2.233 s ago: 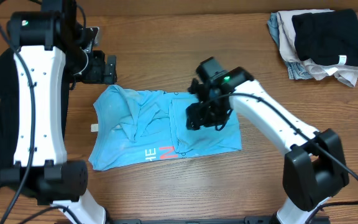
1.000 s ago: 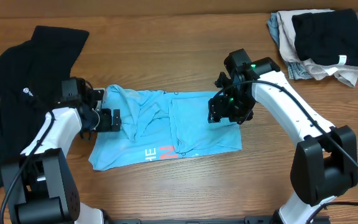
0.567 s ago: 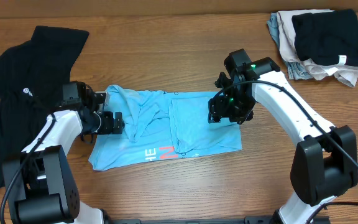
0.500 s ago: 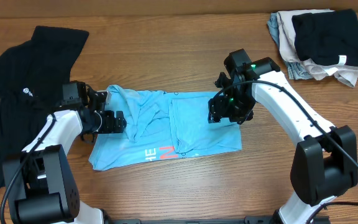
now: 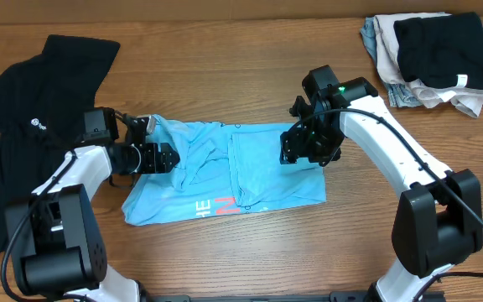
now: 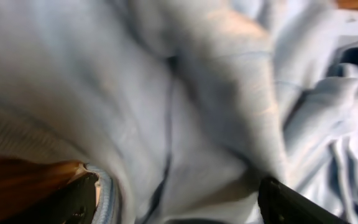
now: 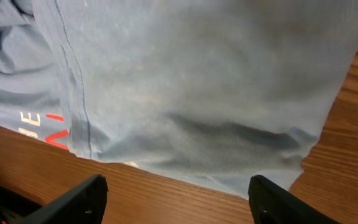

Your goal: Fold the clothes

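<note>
T-shirt lies mid-table, partly folded, right part laid flat over the middle, left part rumpled. Red-orange and white lettering sits at its near edge, also in the right wrist view. Bare table near of it.

Left gripper is low over the rumpled left part of the shirt. Left wrist view: fingers spread wide, bunched blue cloth filling the gap, nothing pinched; contact unclear, view blurred.

Right gripper is over the shirt's far right corner. Right wrist view: fingers wide apart, released, smooth cloth and its edge below.

Black garment spread on the left, reaching the far edge. Pile of clothes in the far right corner, black piece on top.
</note>
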{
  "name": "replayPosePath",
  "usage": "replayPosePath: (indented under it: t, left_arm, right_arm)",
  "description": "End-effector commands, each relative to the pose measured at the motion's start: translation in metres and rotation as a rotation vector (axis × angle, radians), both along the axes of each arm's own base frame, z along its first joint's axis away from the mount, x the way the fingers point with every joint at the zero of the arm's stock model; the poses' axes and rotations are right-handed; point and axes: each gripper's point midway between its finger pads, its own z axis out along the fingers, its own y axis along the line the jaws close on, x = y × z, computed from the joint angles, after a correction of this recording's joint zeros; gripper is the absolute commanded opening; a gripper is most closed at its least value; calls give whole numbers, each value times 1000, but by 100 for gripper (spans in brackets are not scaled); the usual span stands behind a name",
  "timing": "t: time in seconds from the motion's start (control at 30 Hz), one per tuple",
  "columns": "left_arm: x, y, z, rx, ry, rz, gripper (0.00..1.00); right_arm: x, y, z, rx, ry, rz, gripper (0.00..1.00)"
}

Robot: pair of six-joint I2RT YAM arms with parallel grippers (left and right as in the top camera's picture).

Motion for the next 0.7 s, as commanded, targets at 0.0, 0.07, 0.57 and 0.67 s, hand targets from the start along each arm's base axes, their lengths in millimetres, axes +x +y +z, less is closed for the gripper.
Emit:
replayPosePath:
  t: [0.0,0.07,0.57,0.67]
  left_arm:
    - [-19,-22,-16,-123,76,-30,83]
    - [-20,-22,-16,-124,79,-30,82]
    - [-27,-47,-16,-126,89,-108,60]
    - [-29,-53,-18,-102,93,-130,41]
  right_arm:
    - [10,3,8,10,-49,8,77]
    - [12,4,8,13,-59,8,79]
    - [18,6,9,21,-81,8,80]
    - [17,6,9,21,-80,7,79]
